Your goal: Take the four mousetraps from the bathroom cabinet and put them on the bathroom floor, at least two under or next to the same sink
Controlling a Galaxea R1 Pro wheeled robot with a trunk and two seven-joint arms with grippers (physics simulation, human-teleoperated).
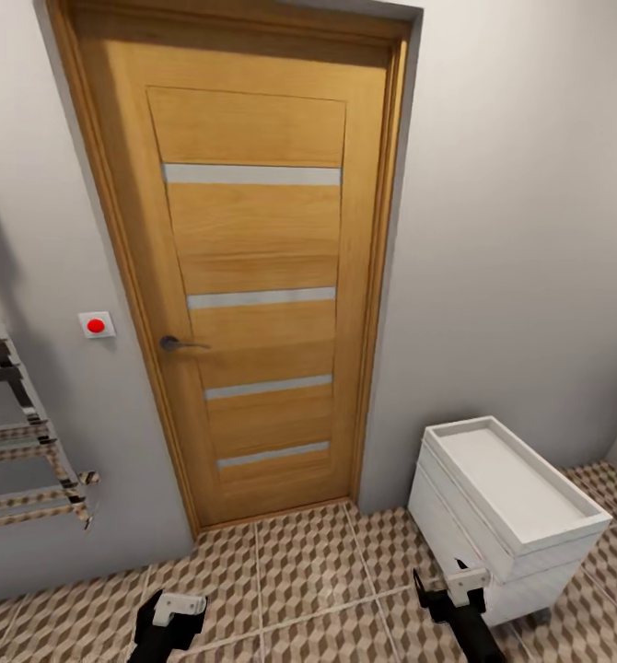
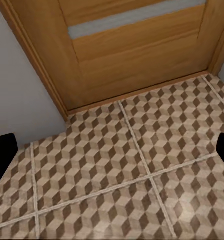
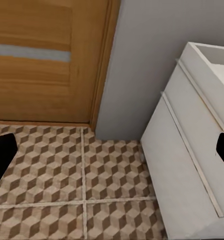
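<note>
- Large square floor tiles [image 2: 101,165] printed with brown, beige and white cubes, split by pale grout lines.
- An orange-brown wooden door [image 2: 137,50] with a grey horizontal strip [image 2: 132,17], meeting the tiles.
- A plain grey wall [image 2: 16,95] beside the door frame.
- Black fingertips [image 2: 1,155] wide apart at either edge.

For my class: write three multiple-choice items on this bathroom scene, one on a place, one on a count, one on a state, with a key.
1. Where is the cabinet relative to the door?
A. to its right
B. to its left
C. behind it

2. How many pale strips cross the door?
A. two
B. four
C. six

3. The door is
A. wide open
B. off its hinges
C. shut

Key: 1 A, the head view shows the cabinet against the wall right of the door. 2 B, four grey strips run across the panel. 3 C, the door sits flush in its frame, handle level.
</note>
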